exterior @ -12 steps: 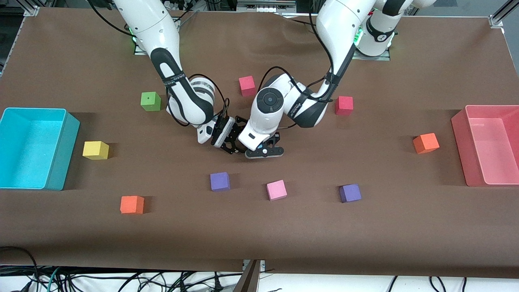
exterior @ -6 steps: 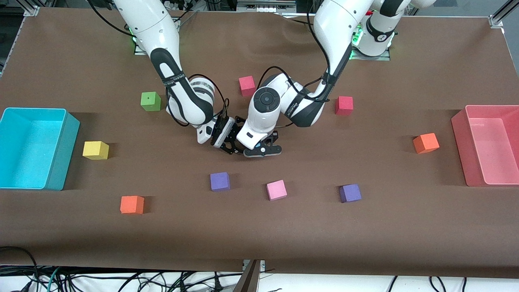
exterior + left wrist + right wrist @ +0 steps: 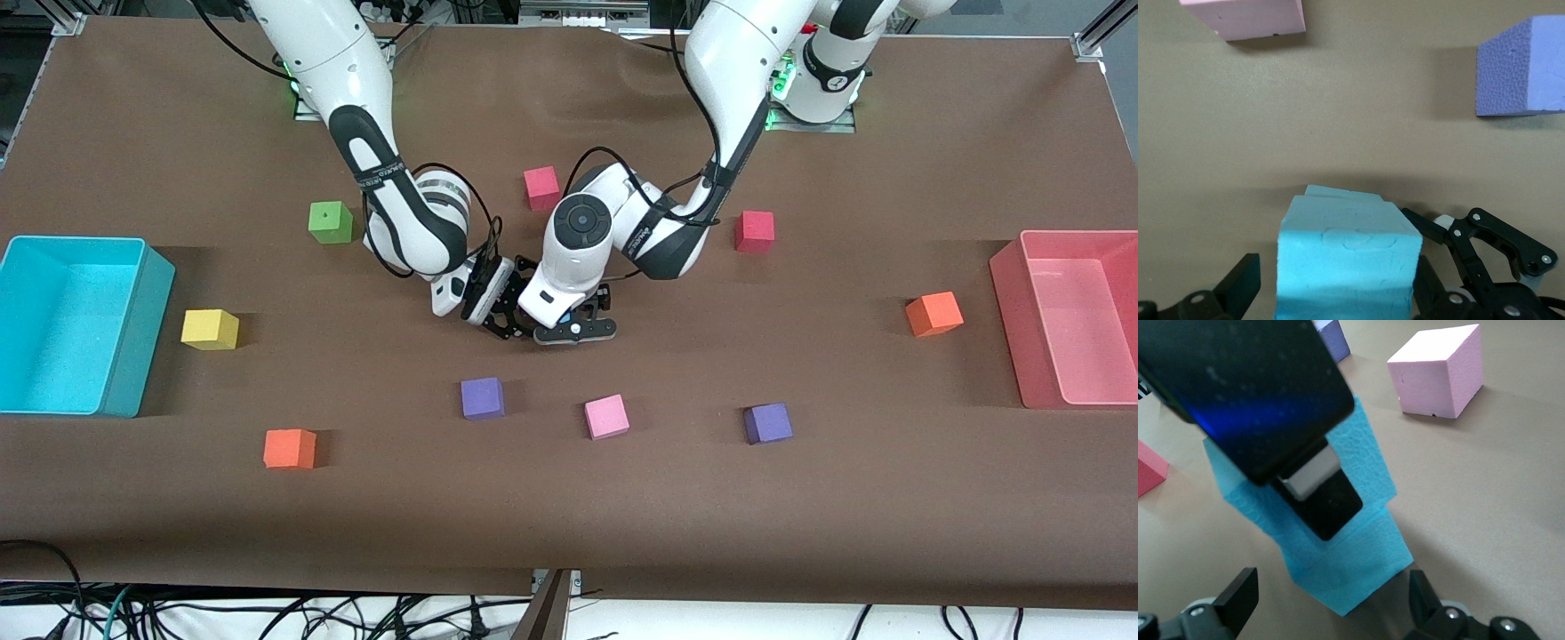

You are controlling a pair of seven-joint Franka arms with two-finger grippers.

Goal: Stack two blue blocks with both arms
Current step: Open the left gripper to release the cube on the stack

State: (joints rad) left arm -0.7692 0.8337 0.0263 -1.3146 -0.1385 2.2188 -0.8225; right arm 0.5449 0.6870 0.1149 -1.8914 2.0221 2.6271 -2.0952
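Note:
My left gripper (image 3: 573, 327) is open at one blue block (image 3: 1348, 260), over the middle of the table. This block sits skewed on the second blue block (image 3: 1351, 573), which rests on the table; its edge shows in the left wrist view (image 3: 1338, 193). In the right wrist view the upper block (image 3: 1368, 453) shows with a left finger (image 3: 1328, 507) in front of it. My right gripper (image 3: 500, 313) is open, its fingers standing apart on either side of the lower block. In the front view only a sliver of blue (image 3: 566, 316) shows.
A purple cube (image 3: 483, 397) and a pink cube (image 3: 607, 416) lie nearer the front camera than the grippers. Red cubes (image 3: 541, 188) (image 3: 754, 230) lie near the arms' bases. A turquoise bin (image 3: 133, 356) and a pink bin (image 3: 1009, 302) stand at the table's ends.
The left gripper has opened and shifted slightly toward the right gripper and the bases. The right gripper has stayed still.

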